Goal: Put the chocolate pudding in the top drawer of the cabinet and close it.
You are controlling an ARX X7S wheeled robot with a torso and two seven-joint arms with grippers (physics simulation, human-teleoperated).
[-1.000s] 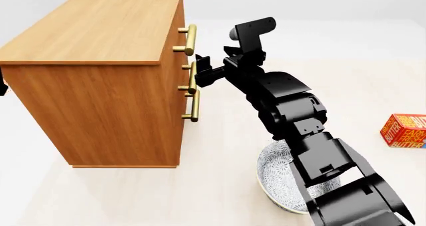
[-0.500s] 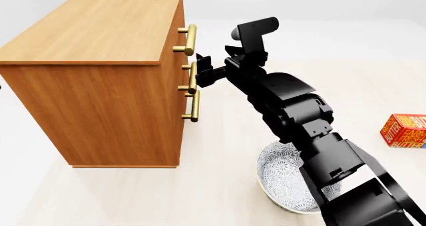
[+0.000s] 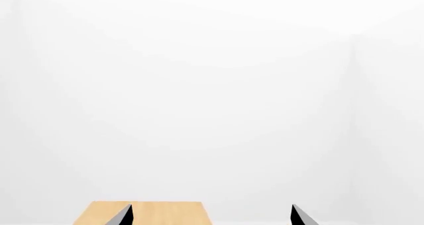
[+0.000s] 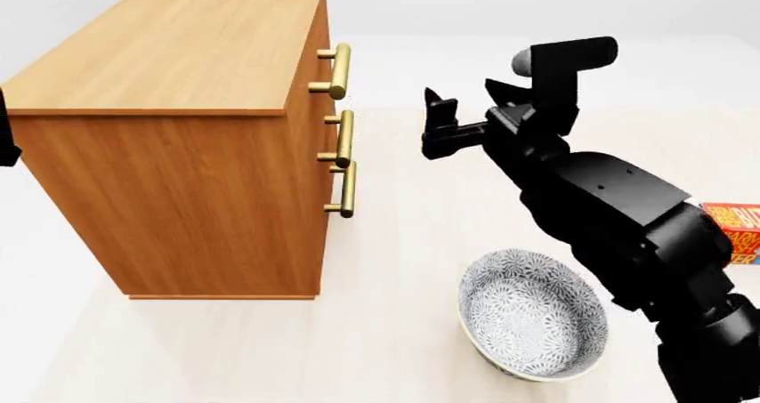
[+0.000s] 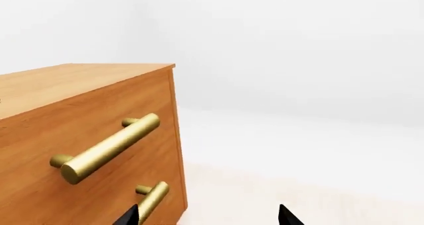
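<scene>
Right of the cabinet, clear of its brass handles, right tool held in air, spread and empty. Top drawer shut. Left tool seemingly parted, view poor. Chocolate pudding unseen. Bowl on worktop.

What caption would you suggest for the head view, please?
Right gripper open, apart from the closed top drawer of the cabinet; patterned bowl nearby.

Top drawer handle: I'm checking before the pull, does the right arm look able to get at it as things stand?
Probably yes: the right gripper is open, level with the cabinet's front, with bare space between it and the top drawer handle.
</scene>
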